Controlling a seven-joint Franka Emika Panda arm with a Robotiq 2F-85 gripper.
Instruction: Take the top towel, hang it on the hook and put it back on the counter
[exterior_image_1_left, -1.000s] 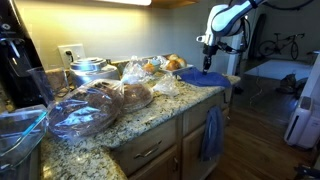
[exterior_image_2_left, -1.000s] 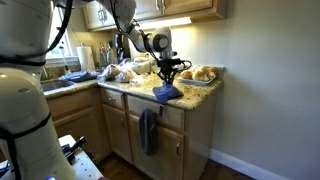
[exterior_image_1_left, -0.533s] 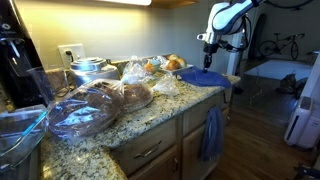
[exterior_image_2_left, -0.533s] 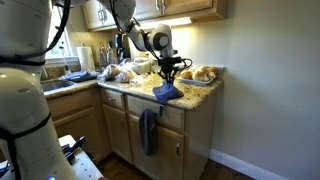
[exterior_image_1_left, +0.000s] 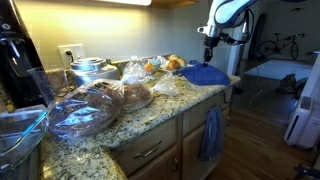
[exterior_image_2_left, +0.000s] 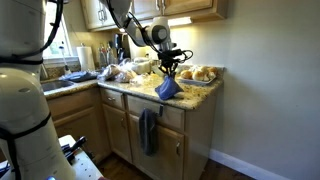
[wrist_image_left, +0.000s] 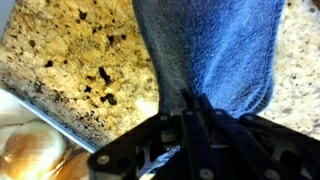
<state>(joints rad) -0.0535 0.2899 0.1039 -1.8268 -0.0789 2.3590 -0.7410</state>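
Note:
The bright blue top towel (exterior_image_1_left: 205, 75) lies at the far end of the granite counter (exterior_image_1_left: 140, 117), with part of it pulled up. In an exterior view it hangs as a peaked bundle (exterior_image_2_left: 167, 88) from my gripper (exterior_image_2_left: 170, 68), its lower end still at the counter edge (exterior_image_2_left: 130, 93). My gripper (exterior_image_1_left: 209, 40) points straight down over it. In the wrist view the fingers (wrist_image_left: 190, 102) are shut on a fold of the towel (wrist_image_left: 215, 45), above the speckled counter (wrist_image_left: 60, 60).
Bagged bread loaves (exterior_image_1_left: 88, 108) and pastries (exterior_image_2_left: 200, 73) crowd the counter beside the towel. A duller grey-blue towel (exterior_image_1_left: 211, 133) hangs on the cabinet front below (exterior_image_2_left: 148, 130). Another blue cloth (exterior_image_2_left: 75, 75) lies on the far counter. A coffee machine (exterior_image_1_left: 18, 60) stands near the camera.
My gripper has risen with the towel pinched in it. The towel has gone from lying flat to being drawn up into a peak.

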